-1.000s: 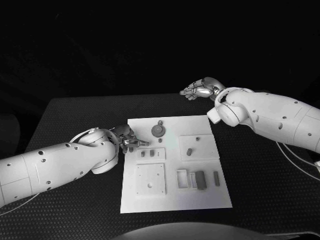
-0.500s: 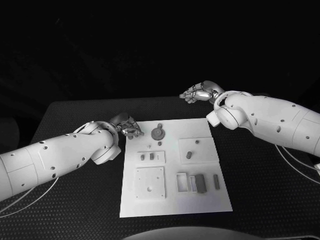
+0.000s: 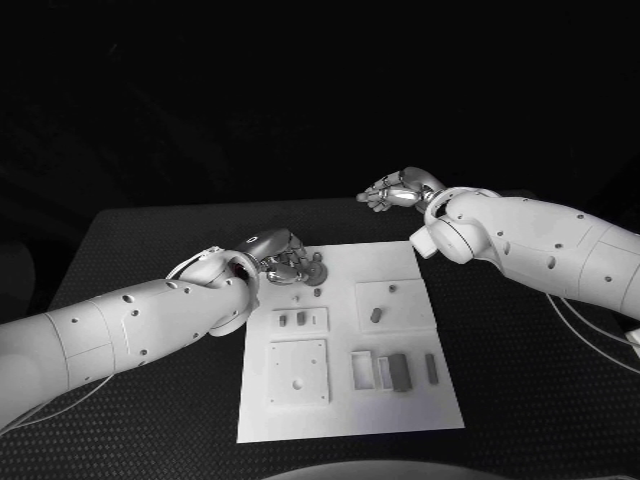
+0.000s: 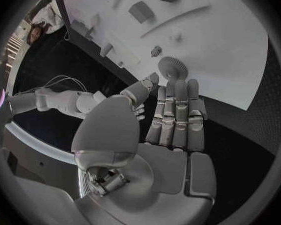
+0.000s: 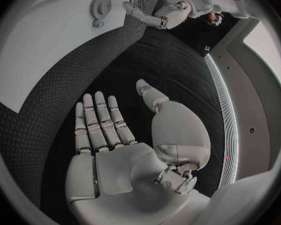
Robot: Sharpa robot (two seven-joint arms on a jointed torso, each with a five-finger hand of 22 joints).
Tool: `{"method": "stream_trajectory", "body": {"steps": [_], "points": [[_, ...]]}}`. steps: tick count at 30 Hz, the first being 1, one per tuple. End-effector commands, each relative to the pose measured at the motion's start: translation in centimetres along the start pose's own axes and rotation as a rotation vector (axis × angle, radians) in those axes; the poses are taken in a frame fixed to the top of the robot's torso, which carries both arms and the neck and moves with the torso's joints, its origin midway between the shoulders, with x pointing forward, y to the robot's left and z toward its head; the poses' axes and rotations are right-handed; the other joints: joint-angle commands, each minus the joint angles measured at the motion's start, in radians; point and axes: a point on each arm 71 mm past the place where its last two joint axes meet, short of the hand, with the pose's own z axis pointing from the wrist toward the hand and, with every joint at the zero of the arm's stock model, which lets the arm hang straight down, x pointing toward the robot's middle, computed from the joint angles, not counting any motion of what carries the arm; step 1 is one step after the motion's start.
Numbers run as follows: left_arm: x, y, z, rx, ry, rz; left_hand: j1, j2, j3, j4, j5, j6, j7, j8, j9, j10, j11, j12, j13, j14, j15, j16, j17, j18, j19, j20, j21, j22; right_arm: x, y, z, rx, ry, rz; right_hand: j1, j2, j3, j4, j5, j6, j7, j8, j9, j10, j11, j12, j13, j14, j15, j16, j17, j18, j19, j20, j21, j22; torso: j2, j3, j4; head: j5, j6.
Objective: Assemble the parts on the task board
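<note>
The white task board (image 3: 352, 415) lies in the middle of the black table. A grey gear (image 3: 316, 270) sits near its far left corner, with a small peg (image 4: 156, 51) beside it. My left hand (image 3: 283, 260) hovers at that corner, fingers straight and apart from the thumb, holding nothing. In the left wrist view its fingertips (image 4: 175, 86) end just short of the gear (image 4: 172, 67). My right hand (image 3: 394, 189) hangs past the board's far right corner, over bare table, and holds nothing. The right wrist view shows its fingers (image 5: 98, 117) stretched out flat.
Small grey parts lie across the board: two short pieces (image 3: 293, 319) in a left recess, a block (image 3: 375, 315) right of them, a square plate (image 3: 299, 372) and upright bars (image 3: 397, 370) nearer me. Black table (image 3: 147, 240) surrounds the board.
My left hand has moved from the board's left edge toward its far left corner, up to the gear. The right hand has barely shifted.
</note>
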Motion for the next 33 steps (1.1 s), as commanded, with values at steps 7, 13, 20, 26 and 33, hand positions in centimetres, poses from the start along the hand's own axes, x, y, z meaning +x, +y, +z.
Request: {"method": "stream_trajectory", "body": {"steps": [7,13,20,26,33], "points": [[2.1,-1.8,0.1,0.139,0.067,0.189,-0.023,-0.023,-0.022,0.004,-0.006,-0.017,-0.003,-0.035,-0.014,-0.024,0.026,-0.066,-0.032,-0.001,0.002,-0.011,0.009,-0.003,0.005,0.003,-0.016,0.000,0.3,0.2,0.0,-0.015,0.019,0.001,0.000,-0.002,0.001,0.005,0.000,-0.005,0.045,0.002,-0.001,0.007,-0.001,-0.005,0.001,-0.004,0.006,-0.004,-0.002,-0.010,0.008,0.002,-0.005,0.002,-0.001,0.0003,0.0014,-0.005,-0.003],[3.1,-1.7,0.4,0.134,0.086,0.223,-0.011,-0.015,-0.013,0.003,0.001,-0.017,-0.004,-0.042,-0.016,-0.022,0.028,-0.081,-0.041,0.000,0.001,-0.012,0.013,-0.002,0.007,0.002,-0.019,0.002,0.3,0.2,0.0,-0.016,0.020,0.001,0.000,-0.002,0.001,0.005,0.000,-0.005,0.045,0.002,-0.001,0.008,-0.001,-0.005,0.001,-0.004,0.006,-0.004,-0.002,-0.010,0.008,0.002,-0.006,0.003,-0.001,-0.0002,0.0001,-0.006,-0.002],[3.9,-1.9,0.7,0.131,0.096,0.235,0.009,-0.008,0.003,0.002,0.010,-0.027,0.005,-0.057,-0.025,-0.015,0.029,-0.097,-0.051,0.008,-0.002,-0.008,0.021,-0.001,0.017,0.000,-0.018,0.008,0.4,0.3,-0.1,-0.017,0.023,0.002,0.000,-0.002,0.001,0.005,0.000,-0.005,0.046,0.003,-0.001,0.008,-0.001,-0.006,0.001,-0.004,0.006,-0.004,-0.002,-0.010,0.008,0.002,-0.006,0.003,-0.001,0.0002,0.0008,-0.012,-0.003],[4.2,-1.9,0.9,0.124,0.104,0.240,0.013,-0.006,0.007,0.003,0.010,-0.037,0.007,-0.067,-0.031,-0.018,0.032,-0.108,-0.056,0.013,-0.002,-0.005,0.026,0.000,0.023,-0.001,-0.017,0.011,0.5,0.4,-0.1,-0.019,0.027,0.003,0.000,-0.002,0.001,0.005,0.000,-0.005,0.046,0.003,-0.001,0.008,-0.001,-0.006,0.001,-0.004,0.006,-0.004,-0.002,-0.010,0.008,0.002,-0.007,0.003,-0.001,0.0008,0.0004,-0.014,-0.005],[4.7,-1.9,0.9,0.118,0.131,0.249,0.018,0.005,0.012,0.004,0.010,-0.021,0.013,-0.064,-0.033,-0.008,0.029,-0.114,-0.059,0.030,-0.008,0.008,0.037,0.005,0.043,-0.007,-0.008,0.022,0.6,0.4,-0.1,-0.020,0.028,0.003,-0.001,-0.002,0.000,0.005,0.000,-0.005,0.046,0.003,-0.001,0.009,0.000,-0.007,0.001,-0.004,0.006,-0.004,-0.003,-0.010,0.008,0.002,-0.007,0.004,-0.002,0.0011,0.0019,-0.016,-0.008]]}}
